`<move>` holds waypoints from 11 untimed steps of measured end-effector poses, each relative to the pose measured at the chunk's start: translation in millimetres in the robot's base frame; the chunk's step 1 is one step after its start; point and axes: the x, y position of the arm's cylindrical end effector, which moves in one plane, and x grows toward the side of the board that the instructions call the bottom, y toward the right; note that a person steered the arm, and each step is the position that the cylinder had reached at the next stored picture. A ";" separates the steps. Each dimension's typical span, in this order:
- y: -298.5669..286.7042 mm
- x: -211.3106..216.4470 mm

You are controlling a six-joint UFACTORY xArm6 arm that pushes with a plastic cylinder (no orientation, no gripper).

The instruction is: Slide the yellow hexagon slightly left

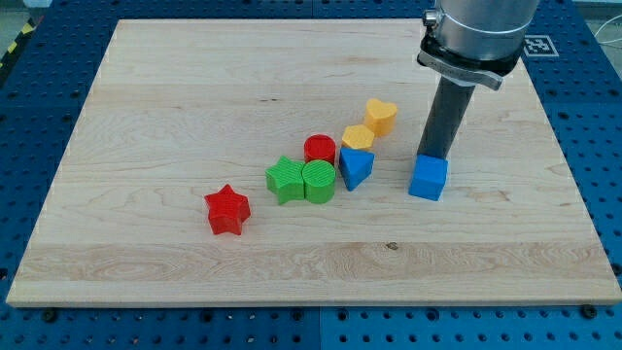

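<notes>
My tip (433, 154) is found at the lower end of the dark rod, its very end hidden behind the blue cube (429, 178); contact cannot be confirmed. Nothing is held; a bare rod is fitted. The yellow hexagon (358, 137) is located to the view's left of the tip, between the yellow heart (381, 115) and the blue triangle (355, 167), beside the red cylinder (320, 149). An approach from the hexagon's right side is judged necessary.
</notes>
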 end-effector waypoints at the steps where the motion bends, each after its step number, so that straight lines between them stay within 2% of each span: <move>1: -3.5 -18.3; 8: -74.8 -16.2; 11: -78.1 -0.1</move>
